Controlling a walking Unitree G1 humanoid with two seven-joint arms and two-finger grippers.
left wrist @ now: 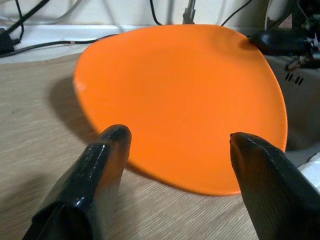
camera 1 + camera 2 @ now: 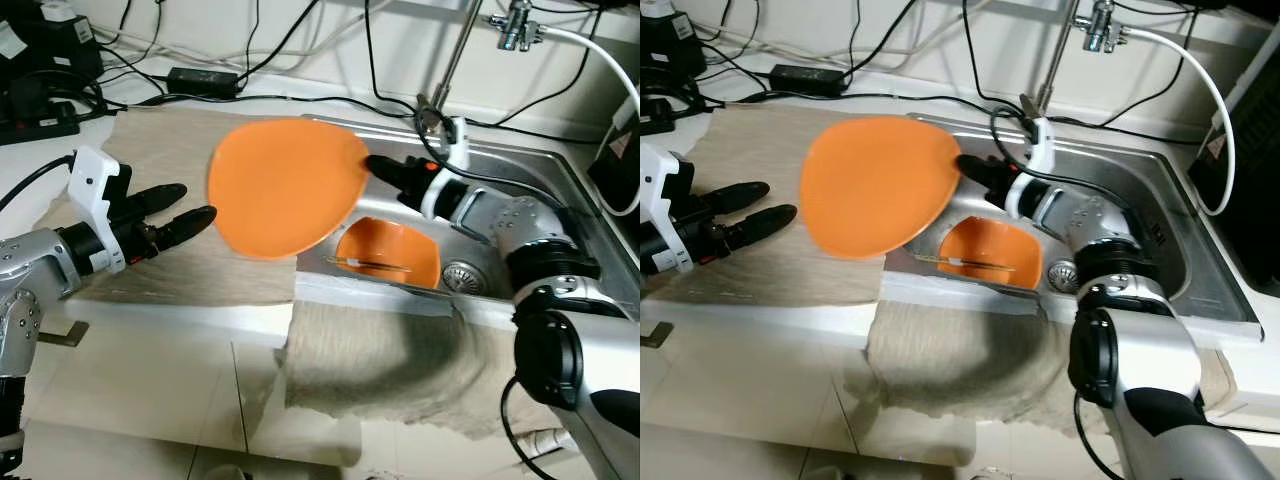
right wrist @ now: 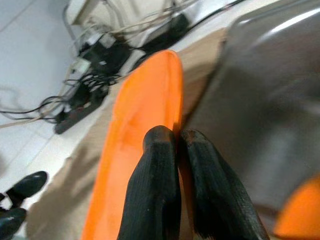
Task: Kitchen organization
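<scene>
I am holding the plate (image 2: 285, 185) by its rim in the right jaws (image 2: 372, 166), above the cloth (image 2: 160, 150) by the sink (image 2: 520, 200) | left jaws (image 2: 197, 213) are waiting open, just beside the plate's near edge | bowl (image 2: 390, 252) is sitting in the sink

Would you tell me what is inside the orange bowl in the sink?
The orange bowl in the sink holds a thin utensil lying across it. The orange plate, gripped by the right gripper, is to the left of the bowl.

You see the orange plate (image 2: 285, 186) held tilted above the cloth, the orange bowl (image 2: 390, 255) lying in the sink (image 2: 540, 185).
</scene>
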